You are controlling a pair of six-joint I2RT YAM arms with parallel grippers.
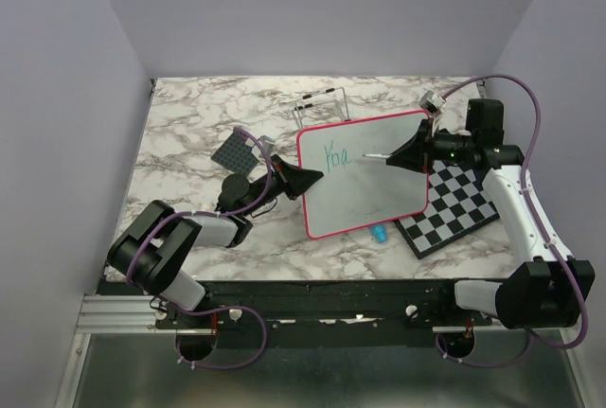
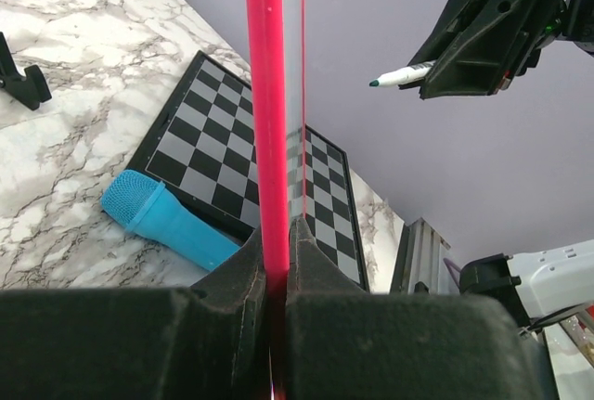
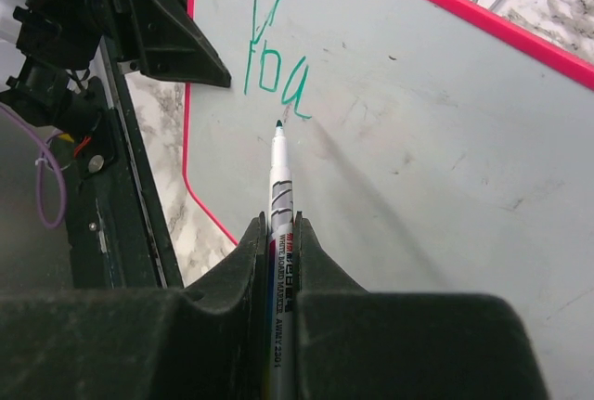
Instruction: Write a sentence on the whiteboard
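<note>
If pressed hard with marker point(image 3: 280, 182) clenched in right gripper point(image 3: 280, 233), could swivel whiteboard point(image 1: 374, 190) clamped by left edge in left gripper point(image 1: 306, 179), skewing sentence point(image 3: 276, 61).

Marble-patterned table point(image 1: 189, 115), plain lavender walls point(image 1: 322, 10)

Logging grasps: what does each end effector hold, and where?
Left end effector: whiteboard, by its pink edge. Right end effector: green marker, by its barrel.

Overhead plus wrist close-ups; whiteboard point(image 1: 371, 192) shared
</note>
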